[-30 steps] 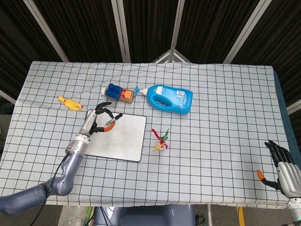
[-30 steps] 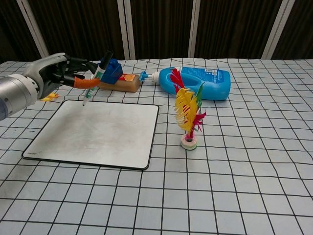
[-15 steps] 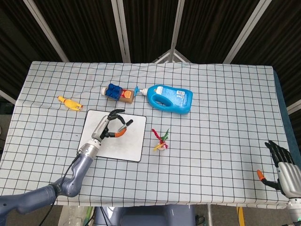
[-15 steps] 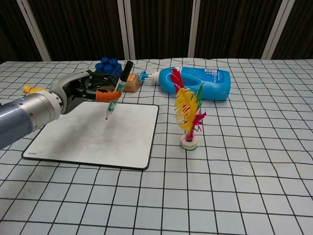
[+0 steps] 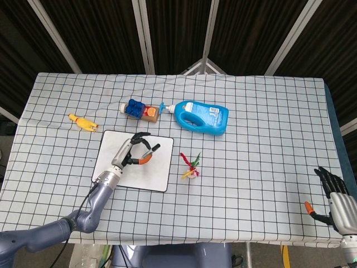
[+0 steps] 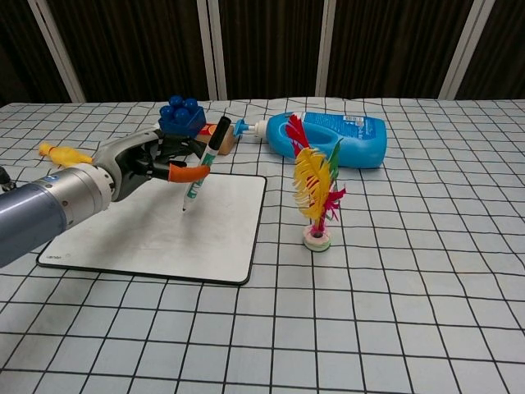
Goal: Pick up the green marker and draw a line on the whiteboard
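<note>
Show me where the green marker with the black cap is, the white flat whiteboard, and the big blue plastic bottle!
green marker with black cap [image 6: 200,169], chest view, on the middle of its barrel.
white flat whiteboard [image 6: 156,238], chest view, on its bare surface.
big blue plastic bottle [image 5: 202,117], head view, on its body.

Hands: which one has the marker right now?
The left hand, over the whiteboard, holds the green marker tip-down. The right hand sits at the table's near right edge, holding nothing.
</note>
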{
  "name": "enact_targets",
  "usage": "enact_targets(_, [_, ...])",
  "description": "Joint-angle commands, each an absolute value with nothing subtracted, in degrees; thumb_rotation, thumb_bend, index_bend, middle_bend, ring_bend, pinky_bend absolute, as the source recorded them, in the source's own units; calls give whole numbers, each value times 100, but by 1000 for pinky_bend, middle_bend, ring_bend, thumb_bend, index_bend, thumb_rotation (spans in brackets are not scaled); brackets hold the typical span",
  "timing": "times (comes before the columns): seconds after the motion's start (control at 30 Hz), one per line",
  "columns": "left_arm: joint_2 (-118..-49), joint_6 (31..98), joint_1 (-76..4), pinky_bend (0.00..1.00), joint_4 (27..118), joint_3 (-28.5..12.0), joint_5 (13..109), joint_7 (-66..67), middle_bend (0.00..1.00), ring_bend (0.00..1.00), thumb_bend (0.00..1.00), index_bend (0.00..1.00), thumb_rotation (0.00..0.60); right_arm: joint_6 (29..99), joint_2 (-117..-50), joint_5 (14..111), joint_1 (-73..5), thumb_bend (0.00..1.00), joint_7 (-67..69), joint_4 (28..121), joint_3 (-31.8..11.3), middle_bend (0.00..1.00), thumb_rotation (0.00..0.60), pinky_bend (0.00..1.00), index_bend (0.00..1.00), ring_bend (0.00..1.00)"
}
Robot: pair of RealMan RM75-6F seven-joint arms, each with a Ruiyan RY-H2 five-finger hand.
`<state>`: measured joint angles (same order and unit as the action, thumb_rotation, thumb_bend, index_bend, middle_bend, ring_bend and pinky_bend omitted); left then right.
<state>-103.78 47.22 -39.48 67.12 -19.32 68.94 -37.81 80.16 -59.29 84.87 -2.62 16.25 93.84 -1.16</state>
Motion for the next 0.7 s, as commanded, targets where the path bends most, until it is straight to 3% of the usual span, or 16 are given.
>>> enact_targets(0.03, [-10402,4691,-3982,5,6649,-1933,6904,-3804,146,0,551,677,600,8016,-5930,8484,-260,353,1621,9382,-115,0,600,0,0,0])
enact_targets(0.7, [-10417,4562,-4097,18,6085,-1819,7135,-4164,165,0,551,695,600,8001,-5943,8439,-247,354,1531,9397,-115,0,600,0,0,0])
